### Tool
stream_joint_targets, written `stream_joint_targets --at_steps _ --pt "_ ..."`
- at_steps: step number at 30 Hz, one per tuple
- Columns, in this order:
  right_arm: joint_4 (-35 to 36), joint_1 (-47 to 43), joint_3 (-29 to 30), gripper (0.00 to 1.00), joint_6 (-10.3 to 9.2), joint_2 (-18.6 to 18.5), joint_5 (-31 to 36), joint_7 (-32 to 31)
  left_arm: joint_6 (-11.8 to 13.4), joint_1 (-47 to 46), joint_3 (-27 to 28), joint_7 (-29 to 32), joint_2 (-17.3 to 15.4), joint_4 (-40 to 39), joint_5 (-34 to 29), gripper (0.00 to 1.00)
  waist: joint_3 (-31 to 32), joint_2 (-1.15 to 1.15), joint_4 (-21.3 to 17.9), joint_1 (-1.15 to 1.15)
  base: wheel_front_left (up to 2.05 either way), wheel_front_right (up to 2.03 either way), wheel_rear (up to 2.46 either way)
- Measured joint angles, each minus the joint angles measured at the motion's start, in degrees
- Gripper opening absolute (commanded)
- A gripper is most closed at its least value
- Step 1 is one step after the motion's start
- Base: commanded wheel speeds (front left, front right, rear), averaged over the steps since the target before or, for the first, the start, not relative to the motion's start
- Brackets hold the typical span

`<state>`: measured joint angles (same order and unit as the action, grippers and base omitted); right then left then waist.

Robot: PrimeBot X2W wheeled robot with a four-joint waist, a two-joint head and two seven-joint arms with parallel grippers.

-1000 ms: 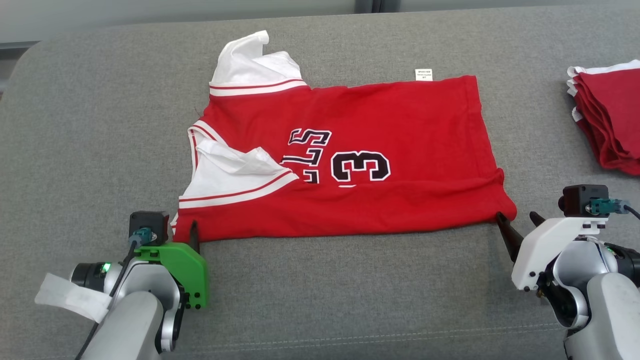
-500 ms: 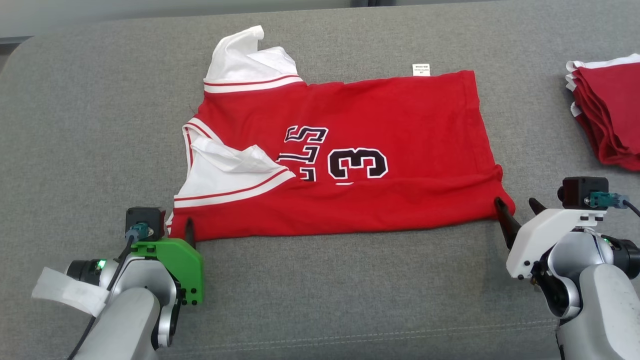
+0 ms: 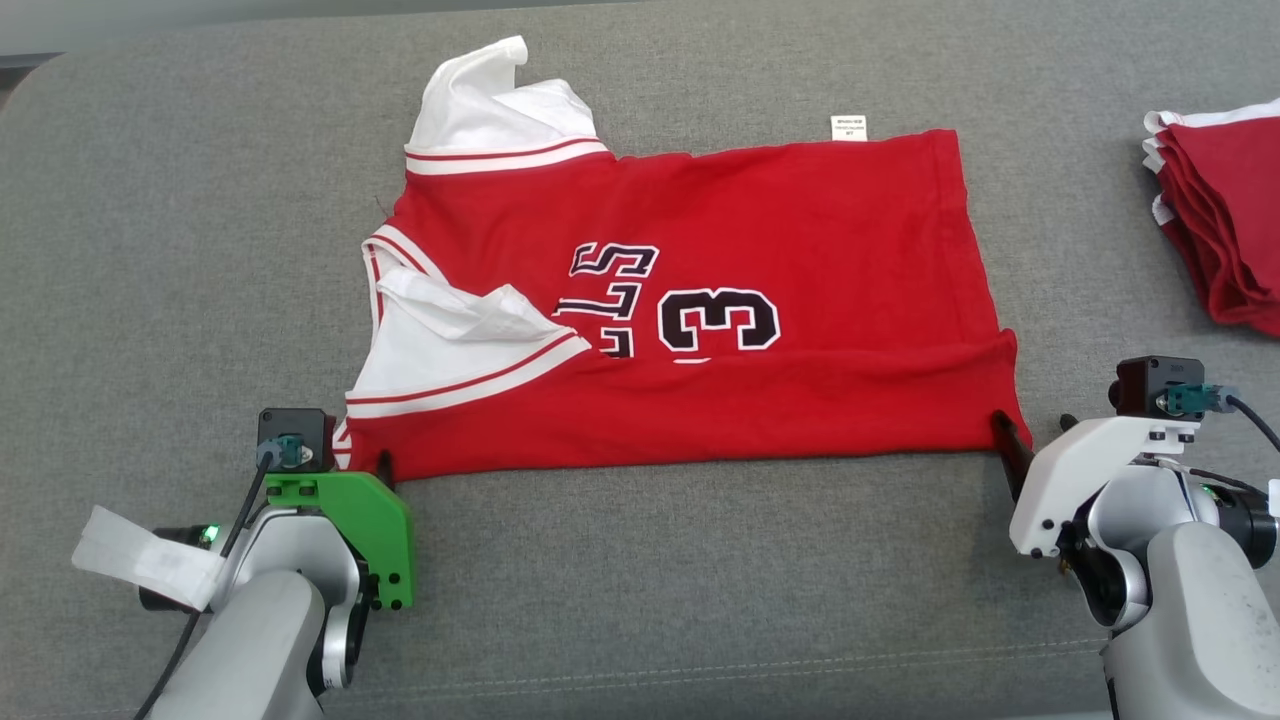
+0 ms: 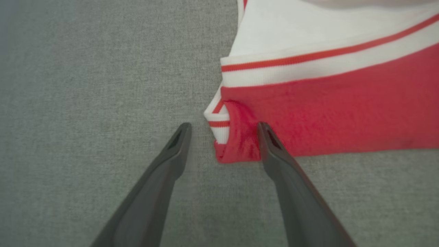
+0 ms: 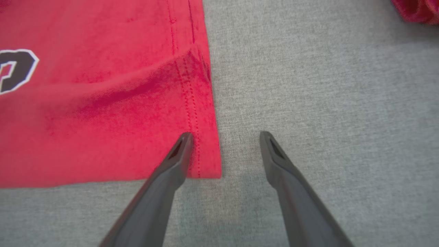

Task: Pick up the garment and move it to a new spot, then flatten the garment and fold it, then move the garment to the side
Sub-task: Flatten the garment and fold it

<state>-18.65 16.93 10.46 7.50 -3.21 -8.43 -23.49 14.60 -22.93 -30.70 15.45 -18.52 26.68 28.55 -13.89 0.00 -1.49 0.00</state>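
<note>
The garment [image 3: 700, 300], a red jersey with white sleeves and a black "3", lies folded on the grey cushion [image 3: 640, 580]. My left gripper [image 3: 360, 462] is open at the near left corner. In the left wrist view that corner [image 4: 236, 144] sits between the fingers of the left gripper [image 4: 223, 127], one finger over red cloth and one over grey. My right gripper [image 3: 1032, 422] is open at the near right corner. In the right wrist view the hem [image 5: 192, 103] runs under the left finger of the right gripper [image 5: 226, 134], whose other finger is over bare cushion.
A pile of folded red garments [image 3: 1220, 220] lies at the far right, and its edge [image 5: 418, 10] shows in the right wrist view. A white label [image 3: 848, 127] sticks out from the jersey's far edge. Bare grey cushion runs along the front.
Both grippers have dipped closer to the jersey's near corners, so less of their fingers shows. The head view has shifted slightly. The jersey lies as before.
</note>
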Motion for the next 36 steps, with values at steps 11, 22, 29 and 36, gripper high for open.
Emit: stream_joint_targets --at_steps 11,22,29,36 --pt "-4.72 2.27 -1.57 1.00 -0.03 0.07 -1.98 0.15 0.73 0.31 0.08 0.35 -0.18 -0.65 0.44 0.97 -1.01 0.00 0.18 0.00 0.00 0.00 0.00" --pt "-3.97 0.73 -3.92 0.53 -0.10 -0.40 -3.11 -6.03 1.01 1.46 -0.23 3.49 0.24 -0.75 2.72 0.43 -0.22 0.00 0.40 0.00 0.00 0.00 0.00" --pt "-2.37 -0.71 -4.27 0.00 0.03 0.12 -3.31 -7.17 1.08 2.07 -0.22 3.50 0.29 -1.00 3.20 0.00 0.21 0.00 -0.04 0.00 0.00 0.00 0.00" --pt "-1.58 -0.93 -3.80 0.00 0.04 0.09 -3.70 -6.23 1.03 2.16 0.30 2.53 0.33 -0.51 4.03 0.00 0.80 0.00 -0.01 0.00 0.00 0.00 0.00"
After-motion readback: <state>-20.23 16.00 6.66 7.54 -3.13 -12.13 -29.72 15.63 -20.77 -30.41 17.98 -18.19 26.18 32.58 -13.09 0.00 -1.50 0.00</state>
